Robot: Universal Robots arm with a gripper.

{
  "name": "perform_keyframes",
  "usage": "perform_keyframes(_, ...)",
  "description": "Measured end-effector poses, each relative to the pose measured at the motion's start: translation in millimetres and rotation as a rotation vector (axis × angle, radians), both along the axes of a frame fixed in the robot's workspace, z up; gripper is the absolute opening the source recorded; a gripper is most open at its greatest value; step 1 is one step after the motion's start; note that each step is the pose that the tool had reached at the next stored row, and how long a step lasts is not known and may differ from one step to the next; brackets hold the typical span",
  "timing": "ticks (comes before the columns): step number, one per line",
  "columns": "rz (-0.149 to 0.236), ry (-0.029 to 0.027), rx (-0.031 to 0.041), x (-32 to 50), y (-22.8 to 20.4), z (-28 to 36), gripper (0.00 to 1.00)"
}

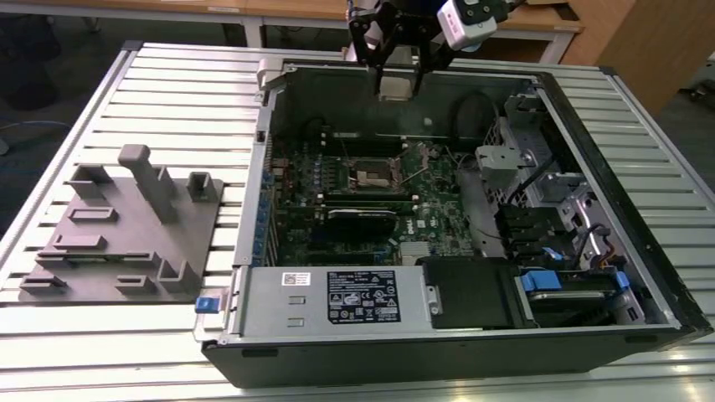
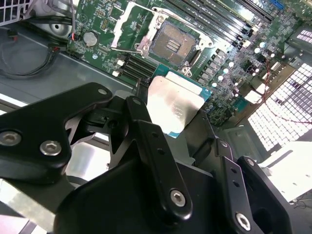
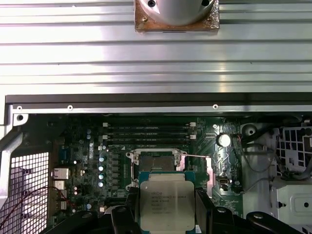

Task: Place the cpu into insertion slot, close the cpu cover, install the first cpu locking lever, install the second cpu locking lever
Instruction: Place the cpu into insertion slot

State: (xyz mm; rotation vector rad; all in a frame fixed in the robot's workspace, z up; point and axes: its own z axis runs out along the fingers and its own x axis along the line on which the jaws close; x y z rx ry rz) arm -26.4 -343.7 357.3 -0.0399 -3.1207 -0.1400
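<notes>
Jaws are closed in tight on the small flat square silver-grey cpu [image 3: 165, 204], which is pinched by two opposite edges between the black fingers [image 2: 151, 141] of the black metal gripper [image 1: 394, 82]. The chip is held up in the air, well clear of the board, so nothing is seated yet. Past it, the insertion slot [image 2: 171, 45], a small square socket with a tan-gold contact field in a dark frame, is left bare. The cpu cover [image 2: 122, 28], a thin silvery metal frame with a big square window, is flipped up open beside it. All of that is mounted on the green motherboard [image 1: 430, 201], laid flat inside an open black and grey computer case [image 1: 447, 352]. The case is parked on a slatted aluminium table [image 1: 167, 92], with a grey moulded fixture plate [image 1: 123, 243] set off to the exterior view's left.
</notes>
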Motion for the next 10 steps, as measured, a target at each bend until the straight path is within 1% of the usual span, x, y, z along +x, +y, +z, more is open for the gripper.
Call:
perform_keyframes(4, 0.000, 0.0000, 0.0001, 0.0, 0.0, -0.3, 0.54)
perform_keyframes(10, 0.000, 0.0000, 0.0000, 0.0, 0.0, -3.0, 0.54)
